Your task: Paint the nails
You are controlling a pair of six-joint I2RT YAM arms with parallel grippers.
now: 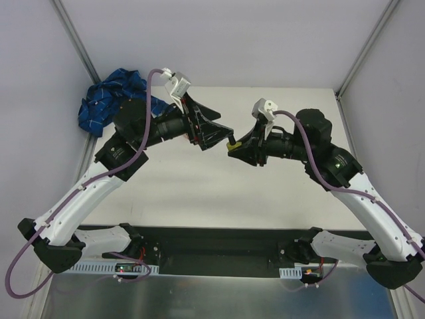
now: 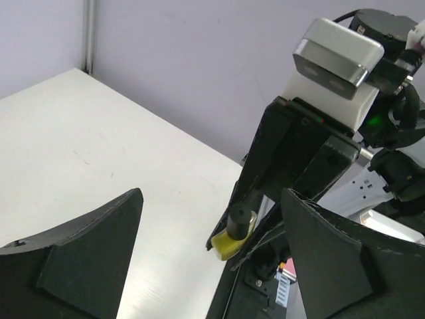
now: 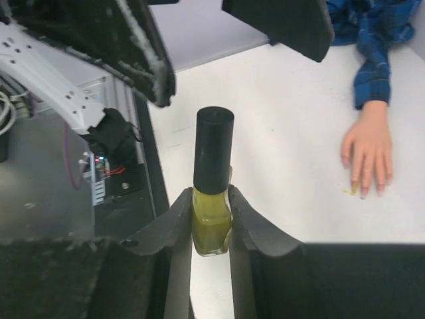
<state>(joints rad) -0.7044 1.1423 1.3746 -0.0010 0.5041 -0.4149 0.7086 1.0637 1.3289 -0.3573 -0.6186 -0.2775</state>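
A: Counter [image 1: 199, 193]?
B: White. Carrying left arm [image 1: 86, 193] and right arm [image 1: 362, 193], both raised over the middle and meeting almost tip to tip.

A: Sleeve [image 3: 372, 40]?
B: Blue plaid, bunched at the far left corner in the top view.

A: Left gripper [image 2: 212, 193]?
B: Spread wide, holding nothing. Hanging off the counter, open end facing the bottle cap, apart from it.

A: Right gripper [image 3: 209, 199]?
B: Pinching the bottle [image 3: 213, 166] by its yellow-green glass body, one finger on each side.

A: Cap?
B: Black, on the bottle, sticking out past the fingertips toward the left gripper.

A: Hand [image 3: 368, 149]?
B: Flesh-coloured, flat on the counter, palm down, coming out of the sleeve. Well apart from the bottle. Hidden behind the left arm in the top view, visible only from the right wrist.

A: Nails [image 3: 364, 191]?
B: At the fingertips, down on the counter, pointing away from the sleeve. Too small to call the colour; a yellowish tint on a couple. Small yellow speck [image 3: 346, 191] on the counter just beside them.
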